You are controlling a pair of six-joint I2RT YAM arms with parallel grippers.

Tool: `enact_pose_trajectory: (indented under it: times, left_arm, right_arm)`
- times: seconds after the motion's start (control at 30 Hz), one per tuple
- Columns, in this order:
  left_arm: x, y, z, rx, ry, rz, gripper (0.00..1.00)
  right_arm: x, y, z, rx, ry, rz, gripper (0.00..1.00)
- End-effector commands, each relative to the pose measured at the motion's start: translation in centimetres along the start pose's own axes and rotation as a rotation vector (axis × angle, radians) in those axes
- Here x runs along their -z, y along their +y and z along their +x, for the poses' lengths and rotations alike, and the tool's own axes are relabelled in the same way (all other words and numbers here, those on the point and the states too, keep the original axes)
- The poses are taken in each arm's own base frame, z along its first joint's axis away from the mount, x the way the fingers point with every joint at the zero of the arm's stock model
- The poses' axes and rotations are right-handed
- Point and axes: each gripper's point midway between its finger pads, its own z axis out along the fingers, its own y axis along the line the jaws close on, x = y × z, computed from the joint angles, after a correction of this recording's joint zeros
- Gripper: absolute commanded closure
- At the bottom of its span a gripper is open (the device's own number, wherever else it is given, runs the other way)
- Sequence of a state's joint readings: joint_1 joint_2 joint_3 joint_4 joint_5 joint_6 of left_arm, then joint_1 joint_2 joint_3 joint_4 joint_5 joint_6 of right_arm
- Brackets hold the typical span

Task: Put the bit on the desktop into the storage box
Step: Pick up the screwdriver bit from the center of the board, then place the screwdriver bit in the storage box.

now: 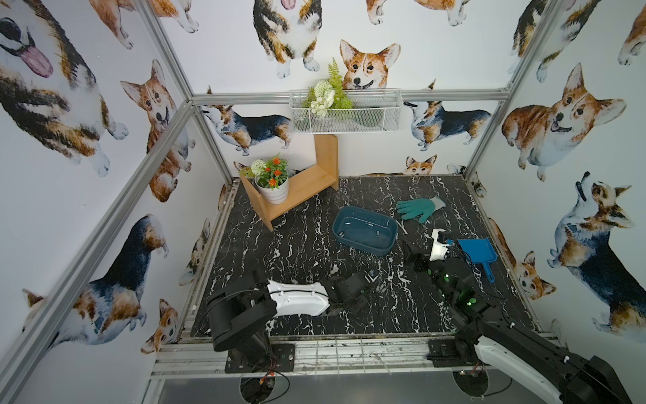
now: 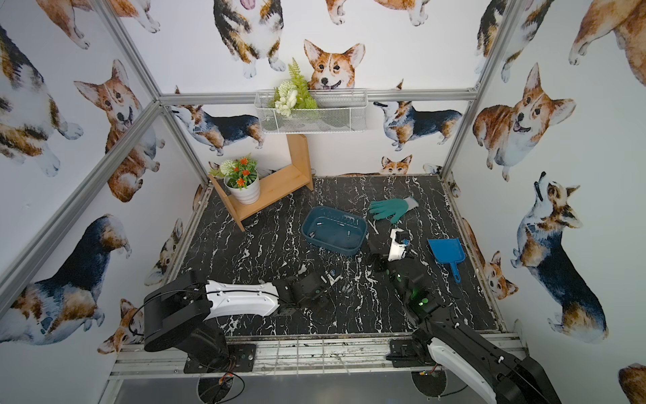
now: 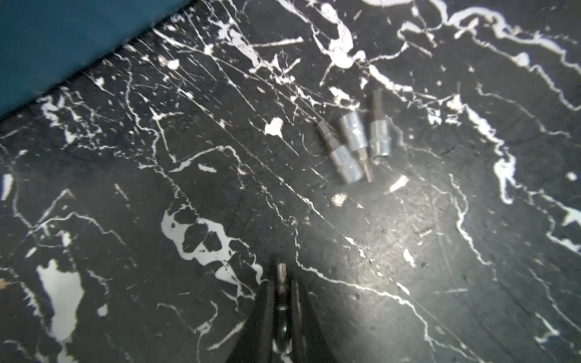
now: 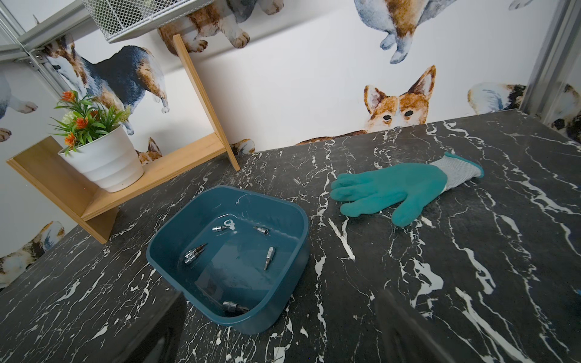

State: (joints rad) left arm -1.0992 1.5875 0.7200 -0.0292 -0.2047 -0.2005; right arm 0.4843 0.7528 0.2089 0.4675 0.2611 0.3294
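**While one bit (image 3: 281, 269) sits clamped in the left claw (image 3: 282, 283), three loose bits (image 3: 353, 135) lie on the bench (image 1: 297, 245)**

When I look through the left wrist camera, the fingers (image 3: 267, 314) are pinched together on the bit, and its tip pokes out past them over the dark marble. Whether it has cleared the surface I cannot tell. The loose bits lie side by side, touching or nearly so, with bare bench between them and the claw. The box (image 3: 63, 41) shows there only as a teal edge at a far corner. Nothing stands in the stretch between it and the claw.

In both top views the box sits near mid-bench, well in from every edge. Several stored bits (image 4: 269, 257) are scattered on its floor. My right claw (image 4: 280, 294) is spread wide and holds nothing. It hangs just beside the box's right end, between the box and the dustpan (image 1: 477, 250), so that side is tight. The dustpan lies close to the bench's right edge. The glove (image 1: 419, 208) lies beyond the box toward the back wall, apart from it. The wooden shelf (image 1: 300, 185) with its plant pot (image 1: 272, 190) fills the back left corner. The widest open bench is on the left, between that shelf and the left arm.
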Motion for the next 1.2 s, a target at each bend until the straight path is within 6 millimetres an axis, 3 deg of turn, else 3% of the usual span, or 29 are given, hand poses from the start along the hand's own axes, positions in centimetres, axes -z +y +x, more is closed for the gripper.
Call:
enact_pose_trajectory:
  times: [0.0, 0.27, 0.5, 0.7, 1.03, 1.1, 1.17]
  left_arm:
    - [0.9, 0.8, -2.1, 0.043, -0.046, -0.042, 0.86]
    - [3.0, 3.5, -7.0, 0.126, -0.158, -0.051, 0.85]
    - [3.9, 8.6, -11.9, 0.226, -0.255, -0.082, 0.84]
    - [2.8, 12.8, -15.8, 0.284, -0.309, -0.092, 0.84]
    - [-1.8, 16.9, -18.4, 0.34, -0.312, -0.108, 0.84]
    - [-2.2, 17.4, -18.4, 0.355, -0.312, -0.113, 0.8]
    - [-2.3, 17.6, -18.5, 0.369, -0.319, -0.105, 0.66]
  right_arm:
    - [0.1, 0.0, -0.8, -0.004, -0.037, 0.001, 0.0]
    - [0.3, 0.0, -1.0, -0.006, -0.045, 0.003, 0.0]
    - [0.4, 0.0, -1.1, -0.008, -0.053, 0.0, 0.0]
    - [0.3, 0.0, -1.1, -0.007, -0.05, -0.001, 0.0]
    - [0.4, 0.1, -1.0, -0.006, -0.047, -0.006, 0.0]
    - [0.4, 0.1, -1.0, -0.005, -0.046, -0.005, 0.0]
    - [0.3, 0.1, -1.0, -0.005, -0.045, -0.005, 0.0]
